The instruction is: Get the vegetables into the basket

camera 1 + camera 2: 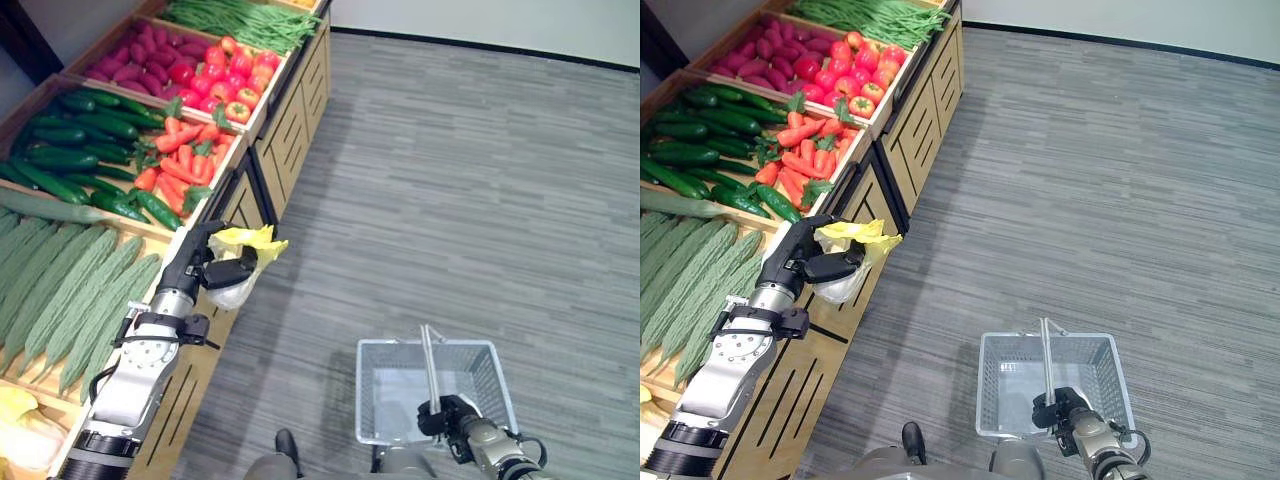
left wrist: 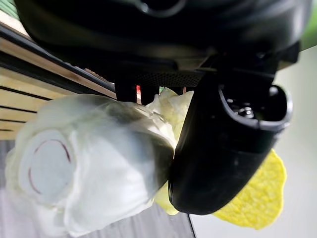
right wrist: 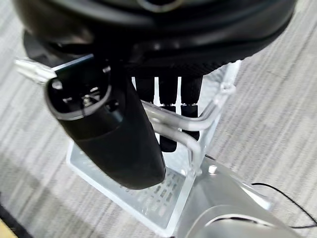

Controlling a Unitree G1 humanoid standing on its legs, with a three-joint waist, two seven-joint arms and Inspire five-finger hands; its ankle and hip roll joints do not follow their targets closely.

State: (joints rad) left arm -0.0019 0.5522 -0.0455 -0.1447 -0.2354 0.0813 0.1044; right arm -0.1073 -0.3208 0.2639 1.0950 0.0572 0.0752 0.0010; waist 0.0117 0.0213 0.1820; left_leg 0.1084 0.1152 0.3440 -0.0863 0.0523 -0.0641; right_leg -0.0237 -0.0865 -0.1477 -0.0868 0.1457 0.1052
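My left hand (image 1: 213, 262) is at the near edge of the produce stand (image 1: 268, 140), over the stand's front rim. Its fingers and thumb are curled round a cabbage (image 2: 94, 163), pale white at the stem end with yellow-green leaves. The wrist view shows the thumb pressed against the cabbage's side. The cabbage is clear of the bins, hanging at the stand's outer edge above the floor (image 1: 470, 180).

My right hand (image 1: 447, 416) is low on the right, fingers wrapped round the handle (image 1: 429, 365) of the plastic basket (image 1: 484, 362). The wrist view confirms fingers hooked over the metal bar, thumb on the near side. The basket hangs above the grey floor, well apart from the cabbage and to its right. I can see nothing lying on its mesh bottom.

Stand contents, near to far: ridged gourds (image 1: 70, 290) at left, cucumbers (image 1: 75, 150), carrots (image 1: 180, 160), then sweet potatoes (image 1: 135, 58) beside tomatoes (image 1: 225, 82), green beans (image 1: 245, 20), and something yellow-orange farthest.
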